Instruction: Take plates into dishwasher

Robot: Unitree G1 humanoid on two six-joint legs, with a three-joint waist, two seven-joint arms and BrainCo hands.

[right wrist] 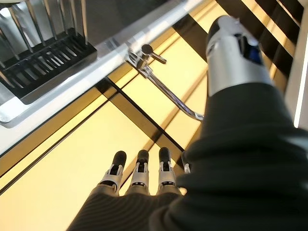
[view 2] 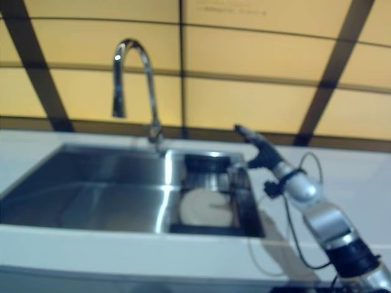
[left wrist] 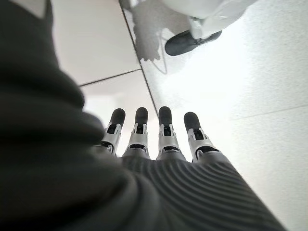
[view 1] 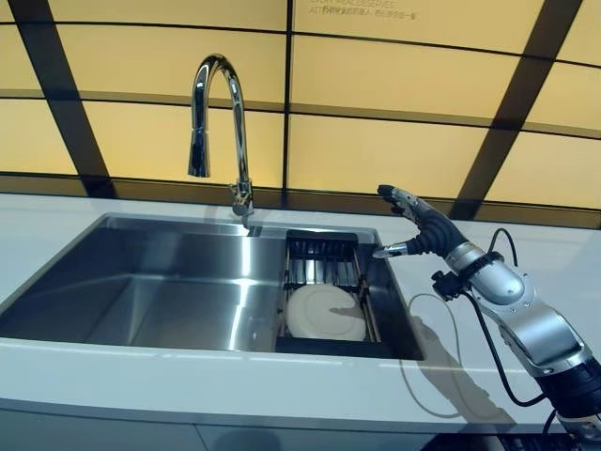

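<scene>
A white plate [view 1: 325, 313] lies flat in a black rack [view 1: 322, 258] at the right end of the steel sink [view 1: 141, 282]. My right hand [view 1: 420, 225] hovers open above the sink's right rim, just right of the rack and behind the plate, holding nothing. Its straight fingers [right wrist: 139, 173] show in the right wrist view, pointing toward the yellow wall, with the rack [right wrist: 43, 57] off to one side. My left hand [left wrist: 159, 139] appears only in its own wrist view, open, fingers straight over a pale tiled floor. It holds nothing.
A tall chrome faucet [view 1: 225, 122] rises behind the sink's middle. White countertop [view 1: 526, 254] surrounds the sink. A yellow panelled wall [view 1: 376, 141] with dark bars stands directly behind.
</scene>
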